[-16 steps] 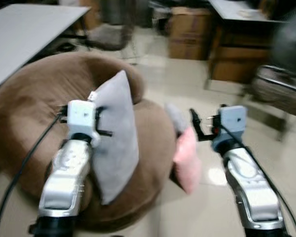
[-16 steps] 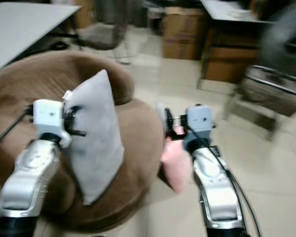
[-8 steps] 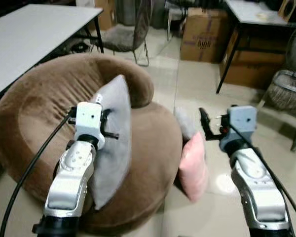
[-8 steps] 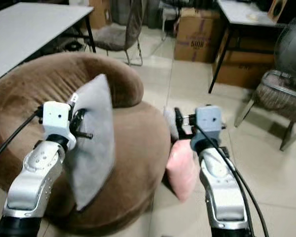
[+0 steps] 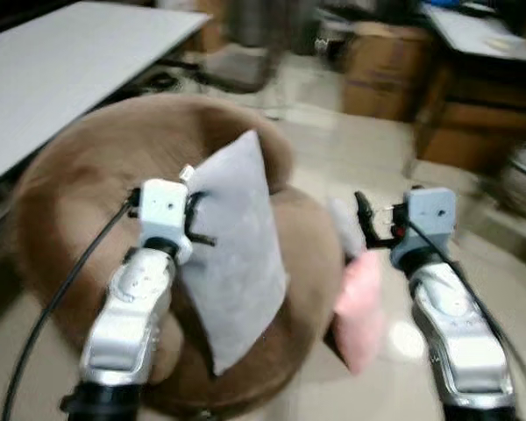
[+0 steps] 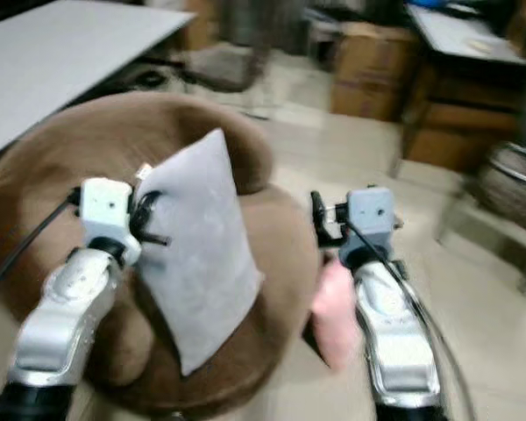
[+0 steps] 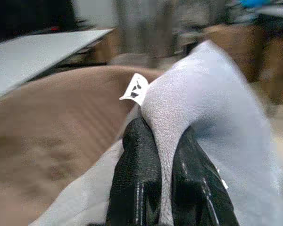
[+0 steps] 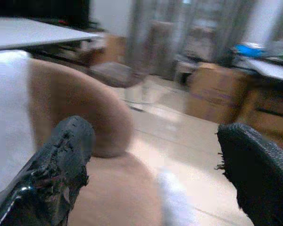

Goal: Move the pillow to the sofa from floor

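A grey pillow [image 5: 237,254] is pinched along 1 edge between the 2 black fingers [image 7: 141,183] of the left gripper [image 7: 161,188], which are closed tight on a ridge of its fabric. The pillow hangs on edge in the air above the seat of a round brown sofa [image 5: 79,193], its upper corner near the sofa's curved back edge and its lower corner pointing down toward the sofa's front edge. The left wrist view shows up close the fabric bunched between the fingers and a small white label [image 7: 136,88] at the pillow's seam just past the fingertips. The head views give the wider scene: a pink pillow [image 5: 359,303] stands on the floor [image 5: 368,158] against the sofa's right edge, with a second grey pillow [image 5: 342,219] just behind it. The left arm [image 5: 127,307] reaches forward over the sofa's front edge, wrist raised. The right arm [image 5: 451,316] is held forward at about the same height beside the sofa, its right gripper [image 8: 155,160] with fingers spread wide and holding nothing. A white table [image 5: 61,61] stands beyond the sofa on the left, and cardboard boxes [image 5: 381,57] sit farther back. The picture is motion-blurred.
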`<state>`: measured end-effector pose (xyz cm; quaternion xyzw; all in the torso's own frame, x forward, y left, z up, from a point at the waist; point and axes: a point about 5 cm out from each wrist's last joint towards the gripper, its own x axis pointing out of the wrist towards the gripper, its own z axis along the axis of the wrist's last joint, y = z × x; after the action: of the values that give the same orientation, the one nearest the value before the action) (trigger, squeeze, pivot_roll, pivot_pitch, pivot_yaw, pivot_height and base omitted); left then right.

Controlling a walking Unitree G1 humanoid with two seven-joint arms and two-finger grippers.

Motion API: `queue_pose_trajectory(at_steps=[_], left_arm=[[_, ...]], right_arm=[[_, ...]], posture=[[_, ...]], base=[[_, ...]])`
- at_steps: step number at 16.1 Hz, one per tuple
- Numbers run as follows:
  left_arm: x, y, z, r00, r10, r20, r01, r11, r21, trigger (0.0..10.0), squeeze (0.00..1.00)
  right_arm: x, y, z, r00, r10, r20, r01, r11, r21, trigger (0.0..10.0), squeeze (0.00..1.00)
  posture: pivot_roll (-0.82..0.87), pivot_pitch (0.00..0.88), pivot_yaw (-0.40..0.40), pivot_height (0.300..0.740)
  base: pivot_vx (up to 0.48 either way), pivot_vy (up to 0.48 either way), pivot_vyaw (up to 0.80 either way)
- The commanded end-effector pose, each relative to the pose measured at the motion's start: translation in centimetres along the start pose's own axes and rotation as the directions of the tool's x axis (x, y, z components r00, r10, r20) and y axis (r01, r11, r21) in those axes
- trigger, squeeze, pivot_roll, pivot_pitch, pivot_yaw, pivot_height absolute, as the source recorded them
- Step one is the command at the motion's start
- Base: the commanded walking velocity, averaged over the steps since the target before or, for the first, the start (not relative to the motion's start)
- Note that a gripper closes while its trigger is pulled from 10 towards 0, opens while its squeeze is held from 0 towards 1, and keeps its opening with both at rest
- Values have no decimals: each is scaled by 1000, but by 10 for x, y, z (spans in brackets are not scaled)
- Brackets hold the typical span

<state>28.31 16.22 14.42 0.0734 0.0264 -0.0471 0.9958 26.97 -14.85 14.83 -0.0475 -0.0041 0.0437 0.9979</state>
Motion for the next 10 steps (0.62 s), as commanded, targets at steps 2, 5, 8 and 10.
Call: queue_pose_trajectory(at_steps=[2,5,8,10], left_arm=[[3,-1,14,998,-2,64,2,1000,13,10000,0],[14,-9,7,998,-55,31,53,998,46,10000,0],[42,-15,0,996,-94,7,92,991,95,10000,0],[57,-18,3,994,-106,8,105,989,106,10000,0]], right_arm=[[0,-8,2,999,-33,8,33,999,-10,10000,0],[1,-12,3,999,-39,9,40,999,-15,10000,0],[3,-16,5,1000,22,6,-22,999,-28,10000,0],[5,-22,7,999,50,5,-49,998,-46,10000,0]], posture=[[-28,0,17,740],[-34,0,14,740],[-44,0,14,740],[-52,0,17,740]], base=[[261,0,0],[0,0,0],[0,0,0],[0,0,0]])
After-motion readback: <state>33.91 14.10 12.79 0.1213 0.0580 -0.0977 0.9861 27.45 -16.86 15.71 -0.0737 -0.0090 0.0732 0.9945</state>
